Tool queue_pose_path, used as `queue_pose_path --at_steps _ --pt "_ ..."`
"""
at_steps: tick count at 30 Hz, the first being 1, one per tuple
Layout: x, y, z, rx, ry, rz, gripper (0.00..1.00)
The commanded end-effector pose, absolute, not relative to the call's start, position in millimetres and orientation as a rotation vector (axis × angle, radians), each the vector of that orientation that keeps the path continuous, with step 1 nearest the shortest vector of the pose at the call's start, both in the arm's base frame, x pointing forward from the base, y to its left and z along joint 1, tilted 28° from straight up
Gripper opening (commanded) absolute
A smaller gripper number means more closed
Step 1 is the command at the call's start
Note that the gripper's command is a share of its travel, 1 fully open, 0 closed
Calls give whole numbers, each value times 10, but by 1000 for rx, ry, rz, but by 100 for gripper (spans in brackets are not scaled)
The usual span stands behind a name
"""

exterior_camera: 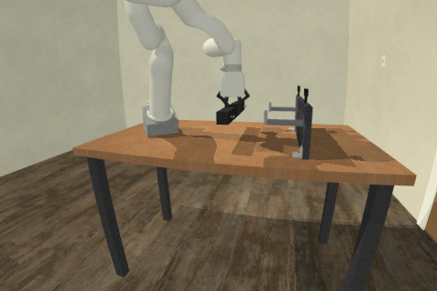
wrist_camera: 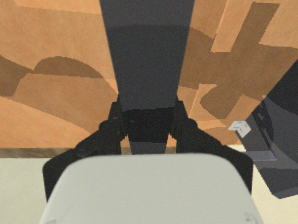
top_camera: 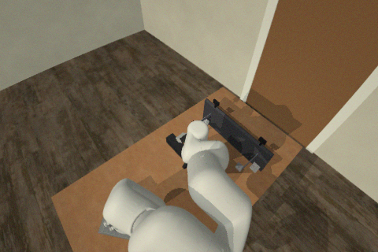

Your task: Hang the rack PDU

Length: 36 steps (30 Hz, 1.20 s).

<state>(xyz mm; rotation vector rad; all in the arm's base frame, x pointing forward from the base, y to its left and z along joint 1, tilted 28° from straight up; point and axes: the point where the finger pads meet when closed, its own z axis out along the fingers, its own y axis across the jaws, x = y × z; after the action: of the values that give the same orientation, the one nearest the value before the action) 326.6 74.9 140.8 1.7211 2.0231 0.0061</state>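
Observation:
The rack PDU (exterior_camera: pixel 228 114) is a long dark bar. My gripper (exterior_camera: pixel 232 100) is shut on it and holds it a little above the table top. In the wrist view the PDU (wrist_camera: pixel 146 65) runs away from my fingers over the wood. From above, only its end (top_camera: pixel 173 142) shows beside my arm. The dark upright panel (exterior_camera: pixel 303 125) with the keyhole plates stands to the right, apart from the PDU. It also shows in the overhead view (top_camera: pixel 236 133) and at the right edge of the wrist view (wrist_camera: pixel 272 132).
Two grey arms (exterior_camera: pixel 282 115) stick out from the panel toward the PDU. Two small black knobs (exterior_camera: pixel 302 92) top the panel. My arm base (exterior_camera: pixel 159 124) stands at the table's back left. A wall and a brown door (top_camera: pixel 319 47) lie behind the table.

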Motion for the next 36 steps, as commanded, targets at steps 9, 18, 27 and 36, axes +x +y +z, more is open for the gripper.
queue_pose_path --at_steps 9,18,27,36 --pt "3263 764 1443 1720 2023 10 0" --pt "3263 764 1443 1720 2023 10 0" --pt "3339 786 1467 1739 2004 19 0" --pt "3588 857 1547 1739 2004 19 0"
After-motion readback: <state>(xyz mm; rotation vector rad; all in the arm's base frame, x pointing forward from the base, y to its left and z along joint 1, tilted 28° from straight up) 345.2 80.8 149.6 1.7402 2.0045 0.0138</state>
